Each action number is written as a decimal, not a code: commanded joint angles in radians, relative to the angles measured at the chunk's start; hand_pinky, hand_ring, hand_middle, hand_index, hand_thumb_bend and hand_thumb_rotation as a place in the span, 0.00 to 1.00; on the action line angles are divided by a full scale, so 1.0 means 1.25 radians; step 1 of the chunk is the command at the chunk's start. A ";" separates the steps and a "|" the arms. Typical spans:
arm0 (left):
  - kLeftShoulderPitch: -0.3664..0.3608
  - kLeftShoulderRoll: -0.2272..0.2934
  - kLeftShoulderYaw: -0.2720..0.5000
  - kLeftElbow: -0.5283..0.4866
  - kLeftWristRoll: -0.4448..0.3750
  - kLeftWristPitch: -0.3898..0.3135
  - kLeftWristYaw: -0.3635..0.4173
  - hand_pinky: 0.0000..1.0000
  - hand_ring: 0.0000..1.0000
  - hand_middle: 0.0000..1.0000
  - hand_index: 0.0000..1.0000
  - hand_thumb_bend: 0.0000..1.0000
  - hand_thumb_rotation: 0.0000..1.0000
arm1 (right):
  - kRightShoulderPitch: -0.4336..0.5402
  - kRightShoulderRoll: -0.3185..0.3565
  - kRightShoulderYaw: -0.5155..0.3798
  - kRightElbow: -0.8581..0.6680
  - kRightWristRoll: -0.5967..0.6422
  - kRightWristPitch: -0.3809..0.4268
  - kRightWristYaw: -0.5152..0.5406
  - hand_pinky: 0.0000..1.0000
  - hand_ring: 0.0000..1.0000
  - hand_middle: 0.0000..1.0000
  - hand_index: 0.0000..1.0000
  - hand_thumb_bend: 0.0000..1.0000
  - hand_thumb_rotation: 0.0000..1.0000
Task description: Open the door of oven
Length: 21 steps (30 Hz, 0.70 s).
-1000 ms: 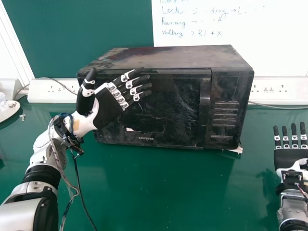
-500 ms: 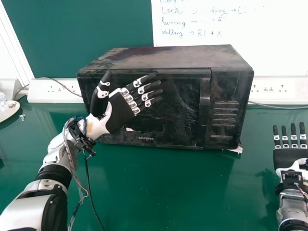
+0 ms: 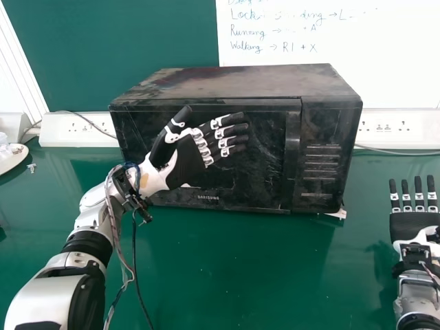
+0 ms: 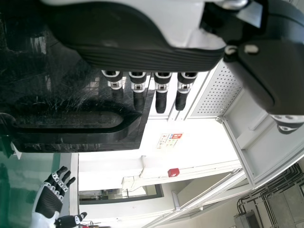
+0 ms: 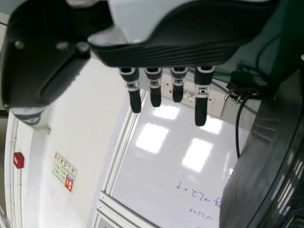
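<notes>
While green table (image 3: 240, 275) bears black oven (image 3: 240, 81), whiteboard (image 3: 392, 69) behind; left hand (image 3: 184, 162), right hand (image 3: 412, 224) straight-fingered, holding nothing.

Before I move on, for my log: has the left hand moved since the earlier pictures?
Yes. In the head view, the left hand has moved rightward in front of the oven, nearer its door handle.

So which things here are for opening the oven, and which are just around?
For the job: black, boxy oven; its upright black handle; black-and-white left hand.

Just around: matching right hand; small silvery bits; white socket strip; whiteboard.
</notes>
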 commanded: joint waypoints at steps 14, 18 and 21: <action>-0.034 -0.023 -0.026 0.014 0.044 -0.007 0.052 0.67 0.99 1.00 0.98 0.93 0.89 | -0.013 0.009 -0.006 -0.007 0.011 -0.002 0.008 1.00 1.00 1.00 1.00 1.00 0.86; -0.034 -0.029 -0.028 0.022 0.051 0.002 0.075 0.68 0.98 1.00 0.98 0.95 0.90 | -0.013 0.009 -0.005 -0.007 0.012 -0.003 0.002 1.00 1.00 1.00 0.99 1.00 0.88; -0.033 -0.033 -0.034 0.028 0.063 0.001 0.095 0.69 0.97 1.00 0.98 0.96 0.91 | -0.012 0.010 -0.003 -0.009 0.012 -0.003 0.008 1.00 1.00 1.00 0.99 1.00 0.88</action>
